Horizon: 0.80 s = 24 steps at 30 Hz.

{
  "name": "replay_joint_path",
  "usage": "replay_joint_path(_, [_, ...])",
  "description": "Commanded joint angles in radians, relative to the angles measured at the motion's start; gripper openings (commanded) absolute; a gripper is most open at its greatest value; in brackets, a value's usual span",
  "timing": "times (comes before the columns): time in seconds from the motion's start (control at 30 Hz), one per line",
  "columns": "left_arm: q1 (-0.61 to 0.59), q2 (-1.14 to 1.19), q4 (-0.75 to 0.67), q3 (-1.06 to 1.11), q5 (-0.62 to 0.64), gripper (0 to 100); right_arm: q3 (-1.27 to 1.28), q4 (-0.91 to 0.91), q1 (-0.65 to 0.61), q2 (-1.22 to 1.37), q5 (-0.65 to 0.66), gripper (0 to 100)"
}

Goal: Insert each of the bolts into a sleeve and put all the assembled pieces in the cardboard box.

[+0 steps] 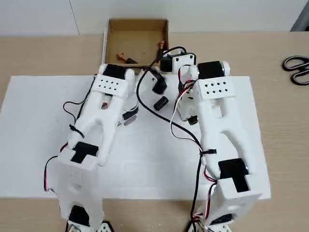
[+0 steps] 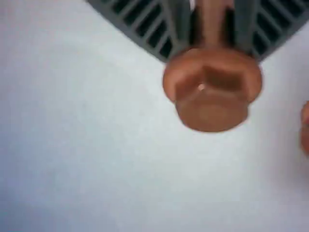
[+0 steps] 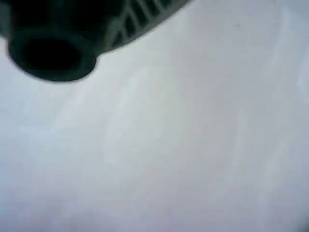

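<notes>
I am working at a wooden table [image 1: 38, 53], both arms stretching out over the white sheet [image 1: 145, 159] that is covering most of it. My left arm [image 1: 96, 125] and right arm [image 1: 217, 116] are reaching toward the far edge, where the cardboard box [image 1: 137, 21] is sitting just past the sheet. A few copper pieces [image 1: 120, 57] are lying inside the box. A pair of scissors [image 1: 297, 67] is resting well off to my right.

My left gripper [image 2: 212, 24] is clamping a copper bolt [image 2: 212, 89] between its ribbed grey fingers [image 2: 140, 21], the head pointing at the wrist camera. Another copper piece [image 2: 305, 128] is showing at that view's edge. My right gripper [image 3: 67, 29] is gripping a black sleeve [image 3: 50, 60] above the sheet, its hollow end facing the camera.
</notes>
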Motion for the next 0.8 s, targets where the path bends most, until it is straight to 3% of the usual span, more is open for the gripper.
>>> replay_joint_path(0.0, [-0.009,-0.103,0.025,0.021,0.201,1,-0.006,0.007,0.004,-0.062,0.008,0.4])
replay_joint_path(0.17, [-0.051,-0.157,-0.127,0.18,0.362,1,-0.009,0.005,0.001,-0.061,0.009,0.4])
replay_joint_path(0.47, [-0.074,-0.218,-0.47,0.513,0.496,1,-0.009,0.005,0.001,-0.061,0.011,0.4])
replay_joint_path(0.77, [-0.075,-0.21,-0.565,0.578,0.509,1,-0.008,0.005,0.001,-0.061,0.011,0.4])
